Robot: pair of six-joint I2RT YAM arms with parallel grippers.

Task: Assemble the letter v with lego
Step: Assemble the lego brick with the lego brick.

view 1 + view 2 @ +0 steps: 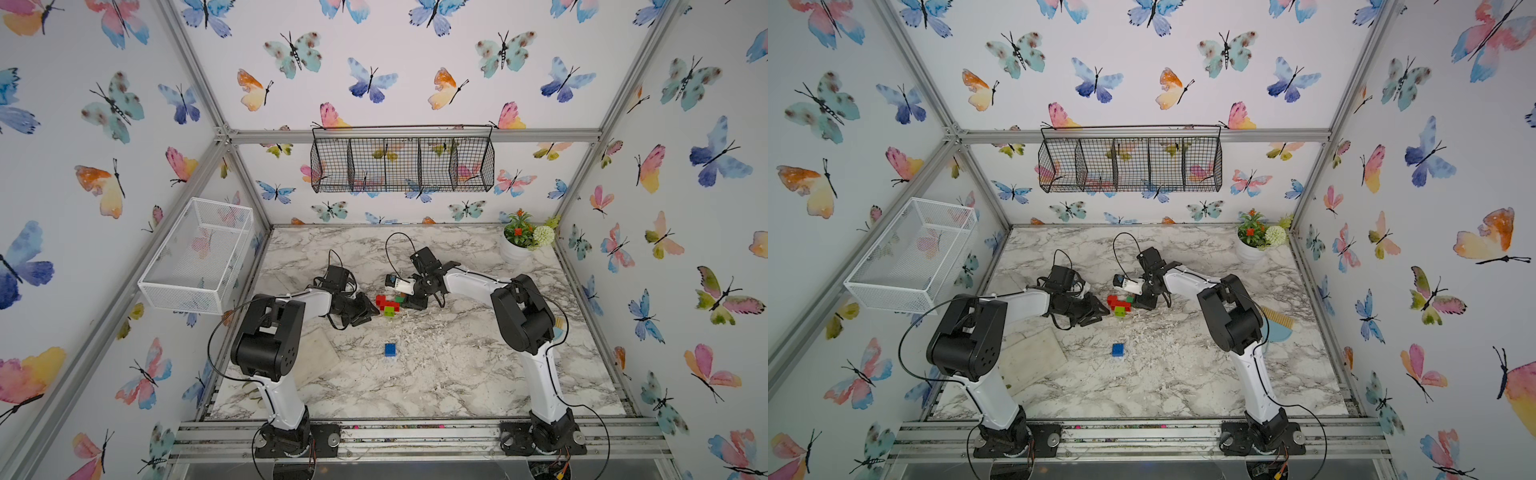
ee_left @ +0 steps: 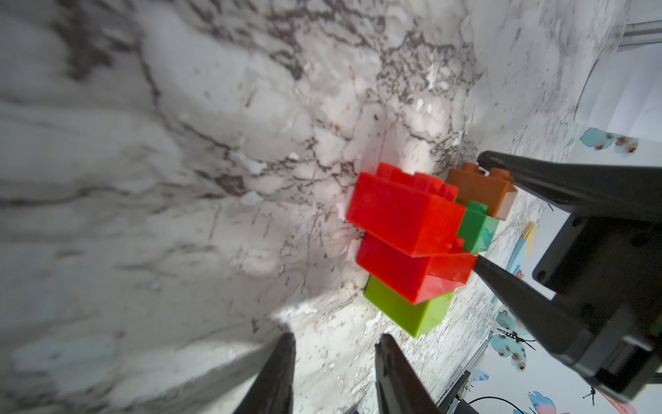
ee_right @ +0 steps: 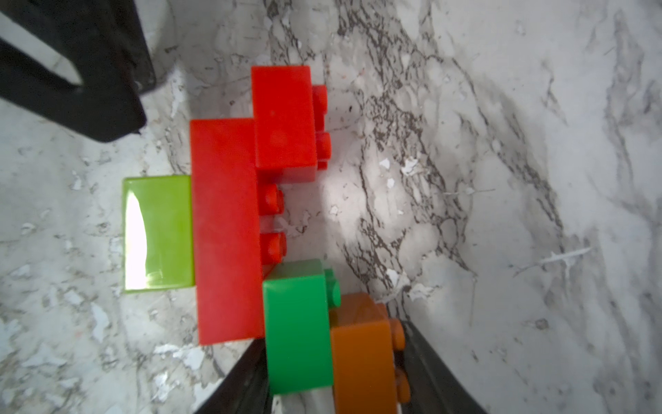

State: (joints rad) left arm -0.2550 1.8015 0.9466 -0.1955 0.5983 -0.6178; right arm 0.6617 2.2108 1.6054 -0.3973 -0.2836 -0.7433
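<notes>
Centre: brick cluster [image 1: 387, 304] lay hemmed between left gripper [image 2: 335, 335] and right gripper [image 2: 478, 209], both flanks taken.
Right fingers: stood against both sides of the cluster's green-and-orange end.
Left fingers: parted, bare marble between them, tips just short of the cluster.
Near side: open table [image 1: 436, 374], broken only by the blue brick [image 1: 390, 350].
Far right corner: blocked by the plant pot [image 1: 513, 252].
Near left: flat board [image 1: 318, 357] lay low.

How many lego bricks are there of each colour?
Red: 2, the small red brick and the longer red brick
Lime green: 1, the lime green brick
Dark green: 1, the dark green brick
Orange: 1, the orange brick
Blue: 1, the blue brick
Total: 6
</notes>
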